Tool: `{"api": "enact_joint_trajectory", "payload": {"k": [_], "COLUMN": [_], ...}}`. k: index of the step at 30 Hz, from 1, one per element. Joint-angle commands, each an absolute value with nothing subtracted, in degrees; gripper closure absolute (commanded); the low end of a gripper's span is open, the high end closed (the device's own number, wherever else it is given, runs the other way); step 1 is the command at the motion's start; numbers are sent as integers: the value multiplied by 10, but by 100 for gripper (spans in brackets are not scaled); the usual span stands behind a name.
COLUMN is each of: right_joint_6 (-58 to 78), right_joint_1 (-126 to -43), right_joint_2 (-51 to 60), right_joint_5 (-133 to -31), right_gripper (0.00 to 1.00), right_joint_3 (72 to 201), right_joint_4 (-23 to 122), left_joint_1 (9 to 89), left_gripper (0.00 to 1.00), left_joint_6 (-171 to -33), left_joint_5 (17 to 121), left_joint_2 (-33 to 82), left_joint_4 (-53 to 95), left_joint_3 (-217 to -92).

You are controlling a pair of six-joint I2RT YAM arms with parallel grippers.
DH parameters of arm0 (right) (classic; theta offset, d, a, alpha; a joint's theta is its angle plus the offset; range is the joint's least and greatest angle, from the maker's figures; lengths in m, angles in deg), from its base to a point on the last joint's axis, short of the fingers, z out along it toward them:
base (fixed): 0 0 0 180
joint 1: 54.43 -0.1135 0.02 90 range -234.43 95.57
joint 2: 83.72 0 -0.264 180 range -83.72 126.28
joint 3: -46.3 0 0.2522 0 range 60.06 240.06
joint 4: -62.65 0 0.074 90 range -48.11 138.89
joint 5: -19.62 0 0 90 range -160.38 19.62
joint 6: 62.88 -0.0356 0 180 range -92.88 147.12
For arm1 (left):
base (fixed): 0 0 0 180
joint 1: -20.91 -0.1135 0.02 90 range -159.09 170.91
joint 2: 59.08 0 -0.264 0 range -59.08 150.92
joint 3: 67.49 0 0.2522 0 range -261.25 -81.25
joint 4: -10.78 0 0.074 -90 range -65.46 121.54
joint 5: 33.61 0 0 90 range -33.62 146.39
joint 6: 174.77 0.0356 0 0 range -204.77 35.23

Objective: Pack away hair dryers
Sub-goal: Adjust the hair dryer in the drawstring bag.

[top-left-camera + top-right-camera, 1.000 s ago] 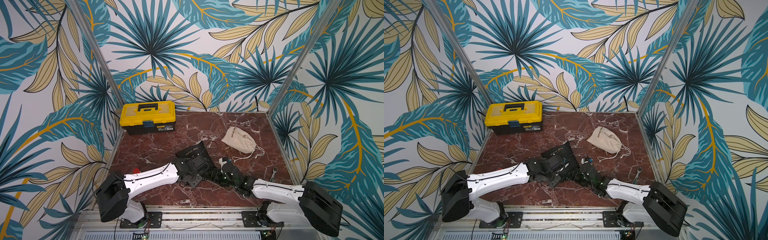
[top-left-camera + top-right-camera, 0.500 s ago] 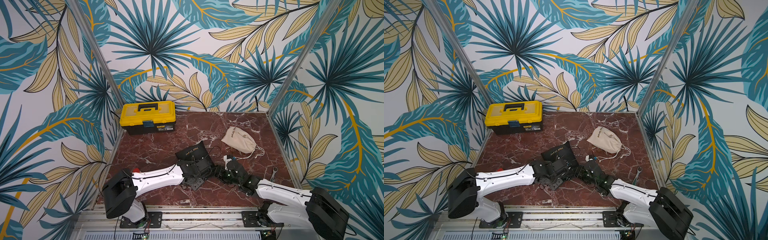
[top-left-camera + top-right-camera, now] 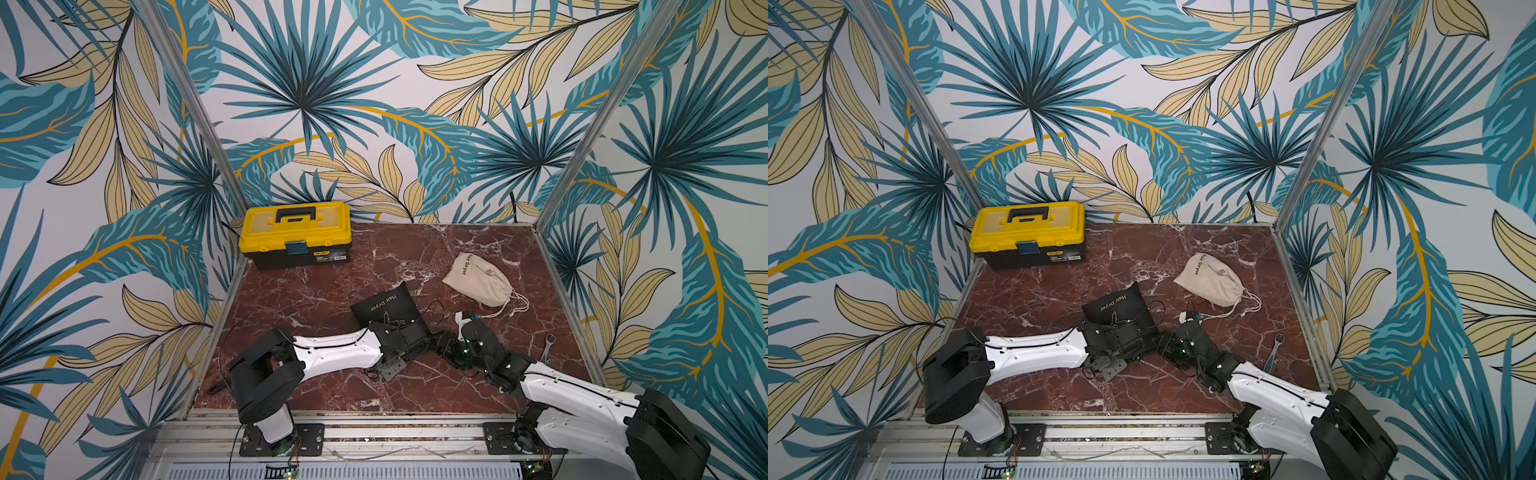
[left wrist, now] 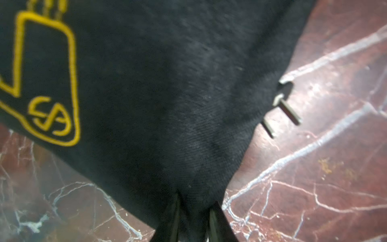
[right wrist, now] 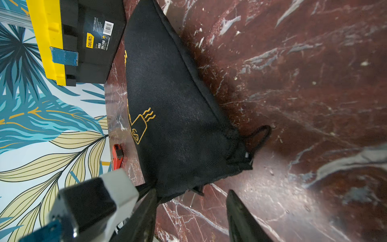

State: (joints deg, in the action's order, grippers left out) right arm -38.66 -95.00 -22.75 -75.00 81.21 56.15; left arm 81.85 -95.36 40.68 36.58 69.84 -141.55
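**Left gripper** (image 4: 195, 211): jaws drawn narrow, with a fold of the black bag (image 4: 167, 94) pinched between the fingertips (image 4: 171, 220). The grip is on cloth only, at the bag's near edge. Two metal prongs of a plug (image 4: 287, 111) poke out past the bag's side onto the marble table (image 4: 324, 178).

**Right gripper** (image 5: 191, 201): jaws apart, nothing held. The bag's gathered corner lies just ahead of the tips. A black loop (image 5: 259, 136) trails from that corner; I cannot tell whether it is drawstring or cord.

**Hair dryers:** no dryer body shows in any view. My reading is that one sits inside the black bag, which bulges and has the plug at its edge. The other is probably in the beige bag (image 3: 478, 280), which is full, drawn shut and lies farther back.

**Handling (judgement):**
- I expect a light, rigid plastic lump inside soft, slack cloth.
- Lifted by the fabric, the cloth will probably bunch and the dryer sag and swing.
- The loose plug may drag or snag.
- Best hold is the doubled hem at the mouth, one gripper on each side, not the smooth barrel through the cloth.

**Pose:** in both top views the arms reach low and forward from the front rail, nearly flat over the table. The wrists converge on the bag's near edge from opposite sides. The yellow toolbox (image 3: 297, 232) is shut in the far corner, well apart.
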Motion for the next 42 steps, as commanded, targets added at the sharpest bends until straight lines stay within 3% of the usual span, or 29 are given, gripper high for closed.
{"api": "enact_joint_trajectory", "payload": {"k": [1,5,9,15,24,39,42], "right_joint_6": [-387,-378,-368,-348,-303,-294,-280], "right_joint_1": [-949,-950,-960,-978,-978,-978,-978], "right_joint_2": [-224,-210,-214,-220,-132,-35,-58], "right_joint_5": [-780,-813,-816,-778,-745,-739,-715], "right_gripper": [47,49,54,55,58,59,53], "right_joint_3": [800,796,792,794,817,857,868], "right_joint_4": [567,598,607,599,639,668,623], "left_joint_1": [820,820,820,820,813,812,811], "left_gripper": [92,100,100,100,100,100,100], "left_joint_6": [-954,-951,-956,-975,-1016,-1029,-1035], "left_joint_5": [385,397,412,447,475,495,495], "left_joint_2": [355,335,331,333,326,328,326], "left_joint_4": [692,692,694,694,693,693,693], "left_joint_3": [-1459,-1487,-1513,-1518,-1525,-1541,-1541]}}
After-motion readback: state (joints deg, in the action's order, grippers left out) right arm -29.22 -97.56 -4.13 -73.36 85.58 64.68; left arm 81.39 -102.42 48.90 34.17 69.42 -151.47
